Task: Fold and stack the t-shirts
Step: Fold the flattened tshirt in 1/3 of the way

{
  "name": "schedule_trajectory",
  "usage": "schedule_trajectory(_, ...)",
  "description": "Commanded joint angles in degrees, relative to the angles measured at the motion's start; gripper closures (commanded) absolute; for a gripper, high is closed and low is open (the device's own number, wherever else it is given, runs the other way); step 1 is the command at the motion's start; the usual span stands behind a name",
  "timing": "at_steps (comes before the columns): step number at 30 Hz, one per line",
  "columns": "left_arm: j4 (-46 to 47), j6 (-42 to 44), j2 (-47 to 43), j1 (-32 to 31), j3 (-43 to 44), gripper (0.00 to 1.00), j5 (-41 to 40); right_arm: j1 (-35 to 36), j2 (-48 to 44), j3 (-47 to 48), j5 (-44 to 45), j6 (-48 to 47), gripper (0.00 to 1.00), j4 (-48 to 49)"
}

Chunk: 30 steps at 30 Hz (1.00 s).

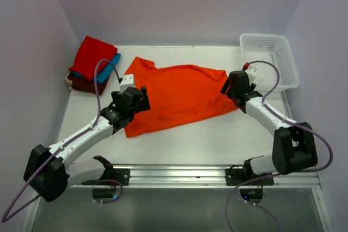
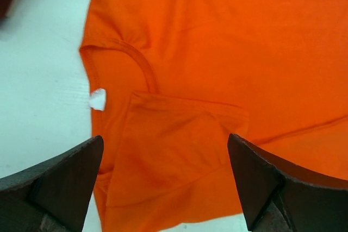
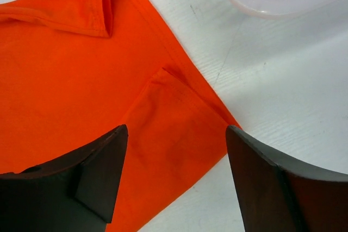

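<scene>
The orange t-shirt [image 1: 185, 93] lies flat in the middle of the table [image 1: 217, 139], its long axis running 9 to 3 o'clock with the collar toward 9. The stack of folded tees [image 1: 93, 58] sits at 10 o'clock. The left gripper [image 2: 166, 180] is spread wide over the collar end and the right gripper [image 3: 176, 177] is spread wide over the 3 o'clock corner, neither holding cloth.

place: lab test cell | cues: plain white walls [image 1: 179, 4]; table [image 1: 217, 139]; aluminium rail [image 1: 179, 173]
</scene>
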Motion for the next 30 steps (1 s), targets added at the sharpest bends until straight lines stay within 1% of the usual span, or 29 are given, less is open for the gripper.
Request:
schedule_trajectory(1,5.09,-2.61,-1.37,-0.87,-4.19,0.0,6.73,-0.07,0.39,-1.2,-2.5,-1.02,0.26,2.19)
schedule_trajectory(2,6.16,-2.78,-1.11,-0.87,-5.33,0.0,7.96,-0.15,0.92,-1.29,-3.03,-1.02,0.53,2.62)
schedule_trajectory(3,7.13,-3.04,-0.33,-0.87,-6.12,0.02,10.15,-0.16,2.31,-1.2,-3.13,-0.84,1.0,2.19)
schedule_trajectory(4,9.49,-3.22,0.29,-0.87,-7.61,0.05,11.39,-0.16,3.11,-0.24,-2.61,-0.23,1.0,1.41)
schedule_trajectory(5,10.99,-3.22,0.91,-0.87,-8.41,0.16,12.79,-0.16,4.07,0.29,-2.6,-0.23,1.0,1.05)
schedule_trajectory(6,12.48,-3.14,2.57,-0.87,-9.03,0.23,15.24,-0.16,5.91,0.64,-2.86,-0.23,1.0,0.79)
schedule_trajectory(7,15.11,-3.22,3.45,-0.78,-9.64,0.28,15.96,-0.07,7.06,1.87,-3.13,-0.23,1.0,0.35)
schedule_trajectory(8,15.92,-3.22,4.59,-0.78,-9.91,0.39,16.23,-0.15,8.03,2.31,-3.48,-0.23,1.0,0.08)
schedule_trajectory(9,16.62,-3.22,6.95,-0.78,-9.74,0.43,16.32,-0.16,8.82,2.67,-4.0,-0.23,1.0,0.43)
schedule_trajectory(10,18.02,-3.14,7.93,-0.78,-9.65,0.45,16.15,-0.07,10.57,3.1,-4.27,-0.4,1.0,0.87)
schedule_trajectory(13,21.8,-2.08,11.19,-0.78,-9.56,0.47,14.39,-0.07,13.3,3.55,-5.23,-0.58,1.0,2.09)
schedule_trajectory(15,23.22,-0.59,12.86,-0.78,-9.74,0.51,12.64,-0.16,14.8,3.72,-6.11,-0.67,1.0,2.98)
schedule_trajectory(16,23.13,-0.32,13.39,-0.78,-9.65,0.52,12.11,-0.16,15.5,3.81,-6.38,-0.75,1.0,2.81)
schedule_trajectory(18,22.52,-0.15,14.09,-0.78,-9.56,0.57,11.93,-0.15,17.0,3.9,-6.73,-0.58,1.0,2.19)
schedule_trajectory(20,20.16,-0.5,14.27,-0.78,-9.56,0.58,12.71,-0.07,17.44,3.81,-6.64,-0.58,1.0,1.4)
schedule_trajectory(21,19.54,-0.67,14.18,-0.78,-9.3,0.58,13.07,0.02,17.53,3.72,-6.56,-0.58,1.0,0.01)
schedule_trajectory(22,15.27,-0.93,14.1,-0.78,-9.12,0.58,13.24,-0.15,17.71,3.9,-6.64,-0.58,1.0,-1.23)
schedule_trajectory(24,11.47,-2.34,13.05,-0.78,-9.21,0.57,15.61,-0.07,18.67,4.34,-7.51,-0.49,1.0,-5.6)
schedule_trajectory(27,8.29,-4.45,10.94,-0.78,-9.82,0.51,19.56,0.02,19.64,3.03,-8.75,-0.93,1.0,-10.71)
schedule_trajectory(30,4.51,-5.59,10.14,-0.78,-10.7,0.48,21.85,0.11,17.81,-0.3,-10.77,-0.84,1.0,-13.27)
